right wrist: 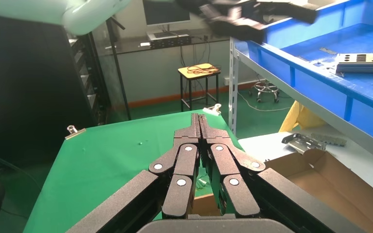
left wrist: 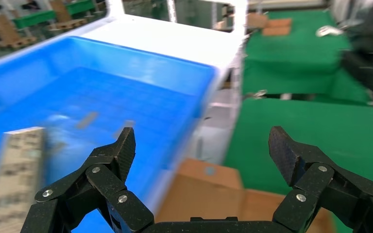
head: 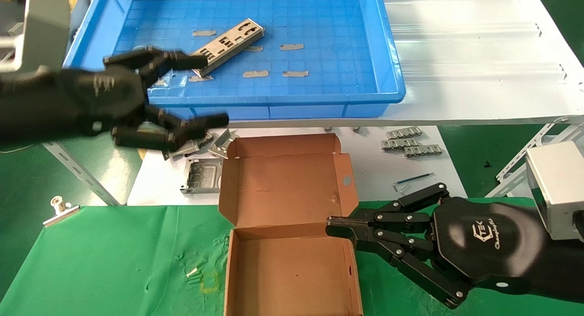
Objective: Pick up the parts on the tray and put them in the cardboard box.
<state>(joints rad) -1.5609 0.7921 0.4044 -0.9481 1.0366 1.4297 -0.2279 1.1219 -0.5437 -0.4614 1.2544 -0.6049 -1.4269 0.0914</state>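
Your count: box [head: 292, 256] empty, plates [head: 228, 46] stacked in the tray [head: 392, 79] (none moved yet), left gripper [head: 207, 90] spread wide at the tray's near edge, right gripper [head: 329, 228] pressed together beside the box.

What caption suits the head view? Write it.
Open left gripper beside the parts in the tray; cardboard box empty.

blue grid-floored tray [head: 388, 56]; silver-grey part [head: 230, 44]; brown box [head: 283, 188].
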